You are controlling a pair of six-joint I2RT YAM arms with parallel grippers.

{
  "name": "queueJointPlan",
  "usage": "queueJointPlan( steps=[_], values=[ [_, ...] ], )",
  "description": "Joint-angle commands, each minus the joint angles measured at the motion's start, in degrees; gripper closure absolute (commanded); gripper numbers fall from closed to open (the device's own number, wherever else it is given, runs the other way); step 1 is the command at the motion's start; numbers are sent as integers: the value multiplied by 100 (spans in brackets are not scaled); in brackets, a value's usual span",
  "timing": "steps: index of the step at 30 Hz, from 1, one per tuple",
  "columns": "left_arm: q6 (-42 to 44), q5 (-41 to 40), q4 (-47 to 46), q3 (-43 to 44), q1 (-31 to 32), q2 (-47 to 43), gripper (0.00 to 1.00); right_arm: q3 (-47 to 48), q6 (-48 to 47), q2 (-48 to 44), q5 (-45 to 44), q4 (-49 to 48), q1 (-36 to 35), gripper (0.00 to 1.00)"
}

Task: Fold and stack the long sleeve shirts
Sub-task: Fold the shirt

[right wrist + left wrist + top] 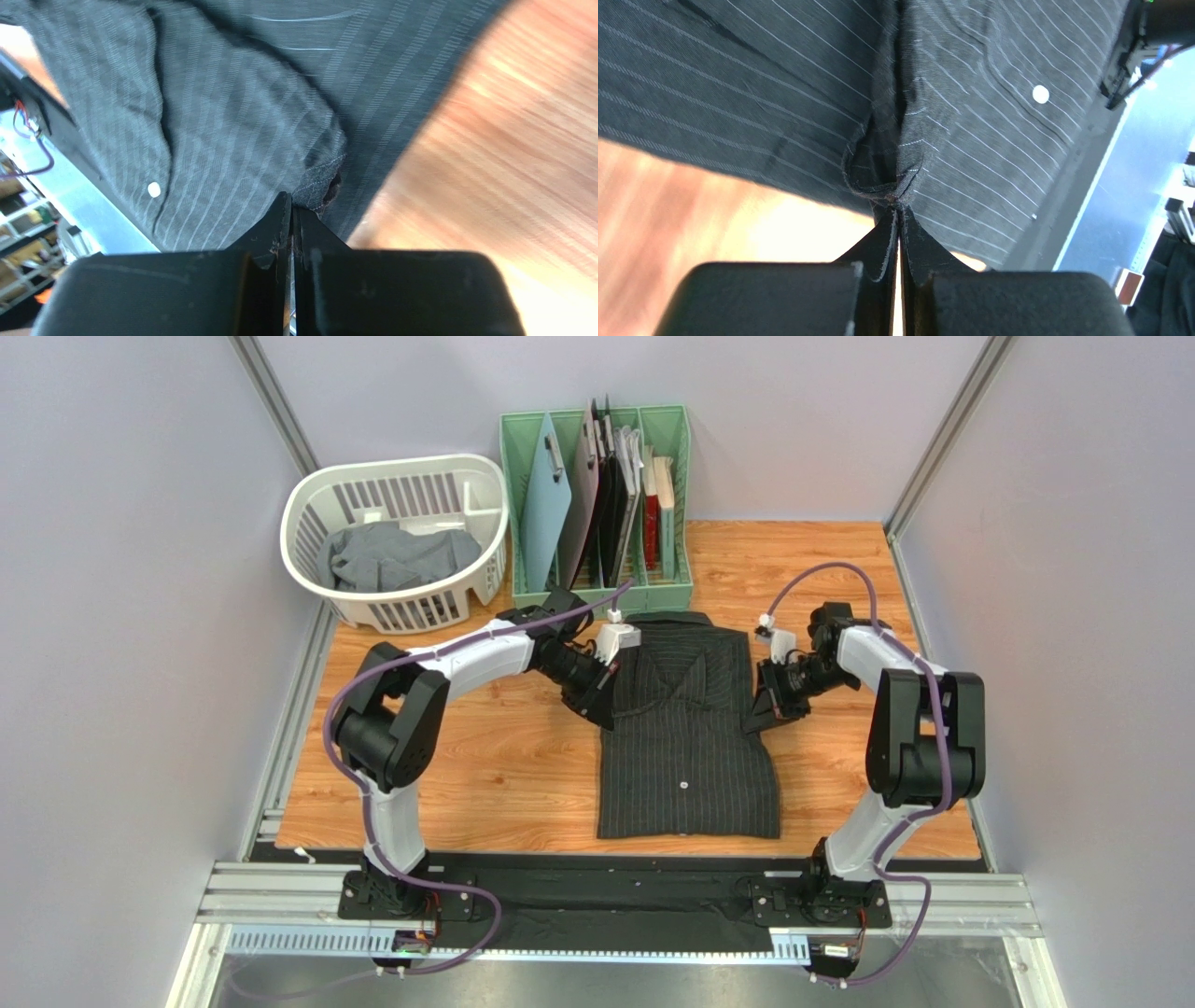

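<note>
Now the black shirt [687,742] lies flat mid-table [463,770], sleeves tucked in and collar at the far end. The left gripper [601,703] is clamped on the shirt's left edge, and the right gripper [765,711] on its right edge, both in the far half. The hem is already folded up towards the collar, and the grippers are straightening its corners. The grey shirt [400,553] sits in the basket [421,609], far left.

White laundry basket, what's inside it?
A crumpled grey shirt lies in the basket. Anything beneath it is covered by the cloth and cannot be seen.
</note>
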State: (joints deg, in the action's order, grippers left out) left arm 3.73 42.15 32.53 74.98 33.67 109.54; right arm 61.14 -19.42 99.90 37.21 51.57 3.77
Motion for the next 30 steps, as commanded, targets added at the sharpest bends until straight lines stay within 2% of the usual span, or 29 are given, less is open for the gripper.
queueJointPlan(
  steps=[1, 6, 12, 14, 15, 16, 17, 21, 23, 30],
  values=[
    [40, 197, 270, -185, 26, -740, 100, 152, -536, -541, 532, 222, -69, 100],
    [-12, -40, 236, -431, 8, -1004, 100, 152, -738, -630, 647, 205, -69, 100],
    [40, -497, 130, -327, -1, -567, 100, 125, -642, -34, 270, -393, -69, 100],
    [189, -603, 418, -38, -10, -329, 87, 240, -624, 170, 112, -367, -69, 99],
    [242, -603, 534, 68, -10, -145, 79, 284, -642, 266, 85, -367, -61, 98],
    [312, -577, 569, 130, -10, -117, 66, 336, -651, 276, 67, -367, -69, 97],
    [348, -524, 535, 157, -27, -125, 62, 371, -659, 285, 41, -367, -69, 93],
    [602, -322, 280, 26, -62, -502, 55, 504, -677, 337, 41, -209, -69, 86],
    [769, -278, 210, 95, -54, -547, 47, 495, -677, 364, 49, -183, -69, 83],
    [1033, -436, 209, 1009, 69, -83, 43, 433, -642, 250, -30, -174, -61, 78]
  ],
)
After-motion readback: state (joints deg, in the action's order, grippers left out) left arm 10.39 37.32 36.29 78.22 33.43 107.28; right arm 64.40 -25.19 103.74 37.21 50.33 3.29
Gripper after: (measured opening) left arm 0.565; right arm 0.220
